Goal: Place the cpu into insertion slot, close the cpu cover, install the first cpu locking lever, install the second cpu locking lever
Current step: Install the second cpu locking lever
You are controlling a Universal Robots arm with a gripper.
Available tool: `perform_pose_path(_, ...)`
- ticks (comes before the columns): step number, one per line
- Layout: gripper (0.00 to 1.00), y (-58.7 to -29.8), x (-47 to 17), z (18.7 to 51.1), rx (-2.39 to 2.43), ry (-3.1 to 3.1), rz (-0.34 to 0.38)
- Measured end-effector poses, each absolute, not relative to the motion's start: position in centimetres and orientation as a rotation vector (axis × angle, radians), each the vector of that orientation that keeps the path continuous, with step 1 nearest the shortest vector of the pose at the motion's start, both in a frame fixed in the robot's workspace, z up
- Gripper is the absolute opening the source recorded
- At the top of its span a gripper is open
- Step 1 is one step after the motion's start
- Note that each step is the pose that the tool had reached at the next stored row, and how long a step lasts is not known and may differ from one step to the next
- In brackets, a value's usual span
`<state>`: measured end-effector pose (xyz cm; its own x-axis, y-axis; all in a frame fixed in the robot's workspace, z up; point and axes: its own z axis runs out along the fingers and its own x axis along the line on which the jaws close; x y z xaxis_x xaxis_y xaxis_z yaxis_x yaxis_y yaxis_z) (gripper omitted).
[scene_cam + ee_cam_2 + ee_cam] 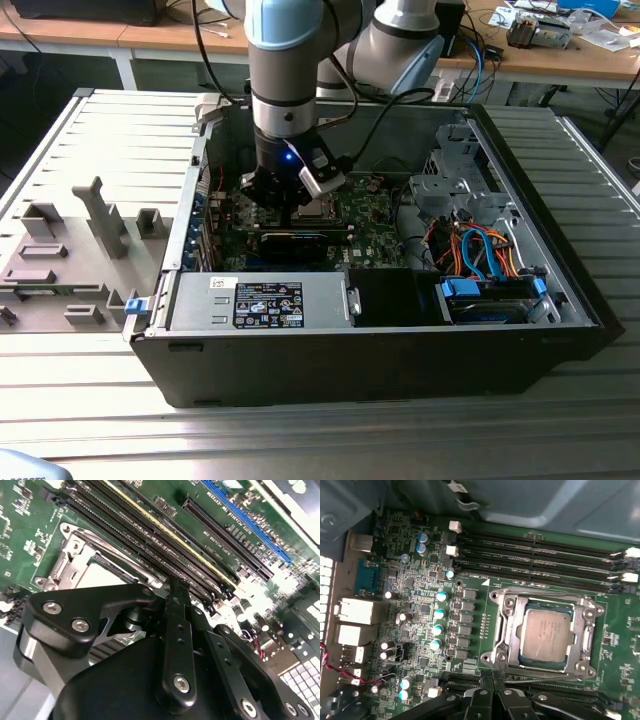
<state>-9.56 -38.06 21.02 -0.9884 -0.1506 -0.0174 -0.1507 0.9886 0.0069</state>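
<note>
I am looking at the exterior view first: my arm (290,60) is reaching down into the open case (380,330), which is sitting on the ribbed metal bench (590,420). The gripper (290,205) is hanging low over the green board (375,235), just beside the slot (322,208) (a grey moulded fixture (75,250) is lying well off toward the exterior view's left).

In the second wrist view the fingers (176,592) are meeting at one narrow tip, pressed together with nothing between them, right beside the silver cover (75,555) and the long black memory slots (150,535). The cpu (97,575) is showing as a pale patch partly hidden behind the gripper body.

In the first wrist view the cpu (546,635) is sitting flat in the slot (542,630), framed by the cover (507,630), which is lying down around it. The gripper (492,692) is poised just past the socket's edge; I cannot tell whether it is touching anything.
</note>
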Motion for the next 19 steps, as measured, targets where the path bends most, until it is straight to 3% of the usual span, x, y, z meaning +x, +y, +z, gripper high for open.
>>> perform_pose_path(14,0.11,-37.7,-9.7,20.6,-0.281,3.109,0.061)
perform_pose_path(19,0.11,-37.7,-9.7,22.6,-0.283,3.111,0.035)
